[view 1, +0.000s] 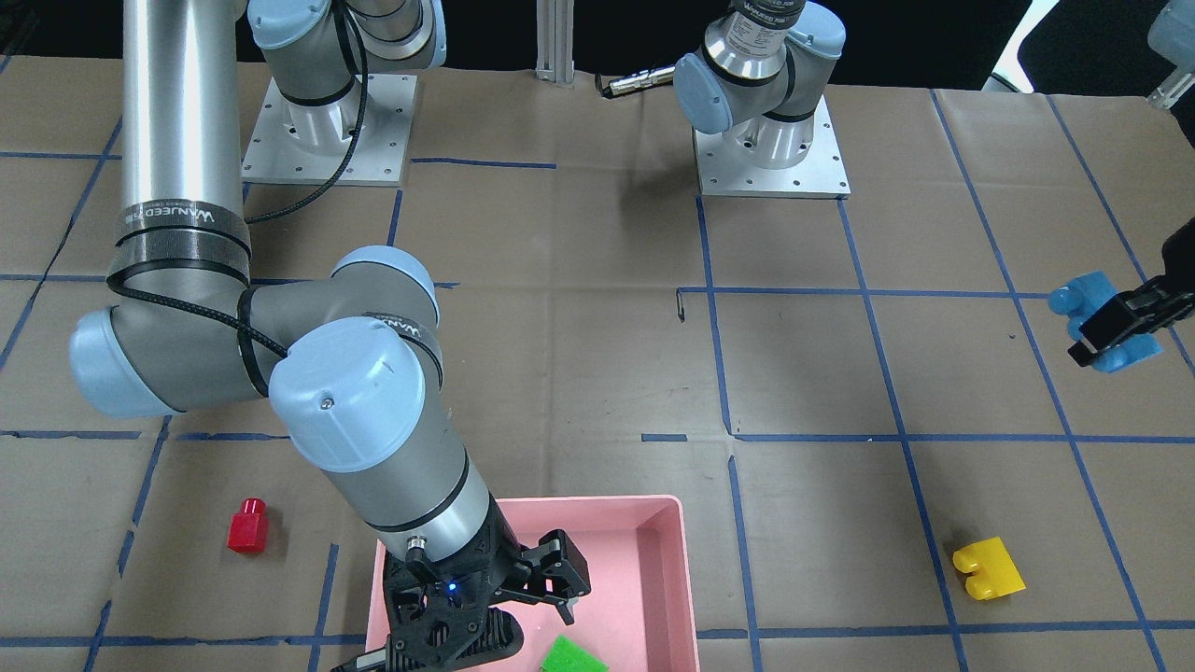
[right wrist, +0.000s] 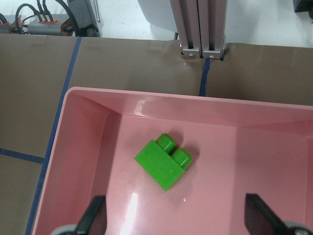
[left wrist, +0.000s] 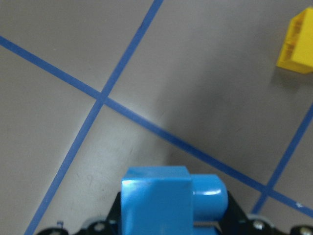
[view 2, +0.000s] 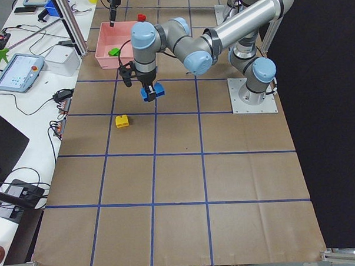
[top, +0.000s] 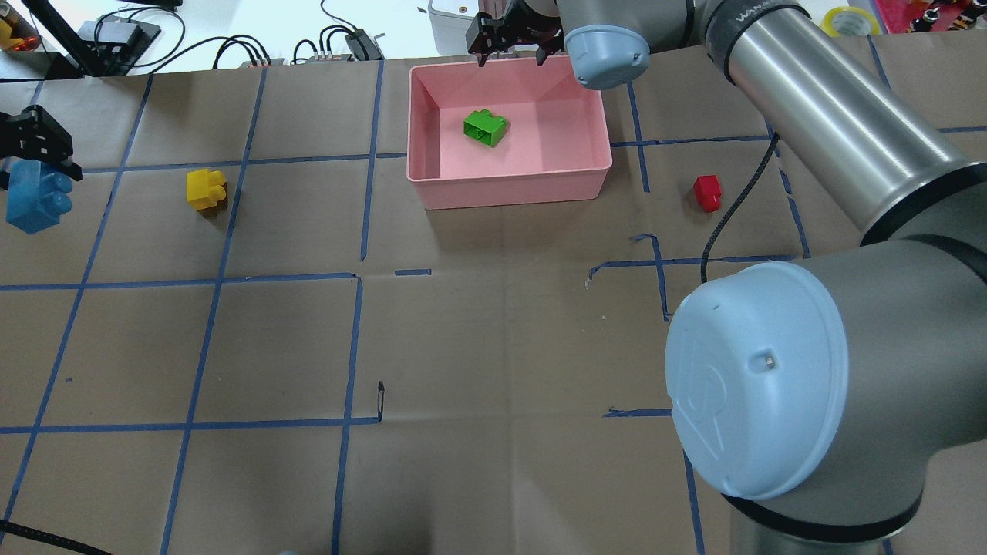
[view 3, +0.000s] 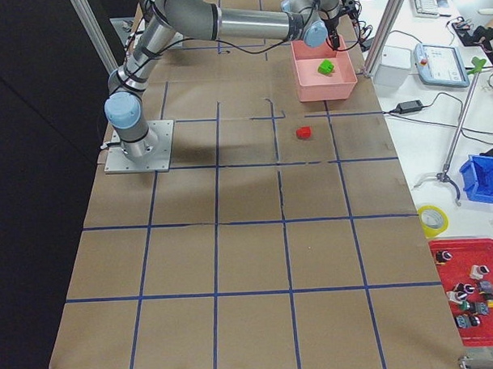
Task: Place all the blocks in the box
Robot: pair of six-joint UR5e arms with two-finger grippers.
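In pink box (top: 509, 189), green two-stud brick (top: 486, 127)

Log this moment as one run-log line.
left gripper: shut on blue block; right gripper: open above box; green block: in box; yellow block, red block: on table

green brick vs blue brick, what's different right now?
The green brick lies loose on the floor of the pink box; the blue brick is well outside it. Nothing grips the green brick; the left gripper is shut on the blue brick. Both are studded plastic bricks.
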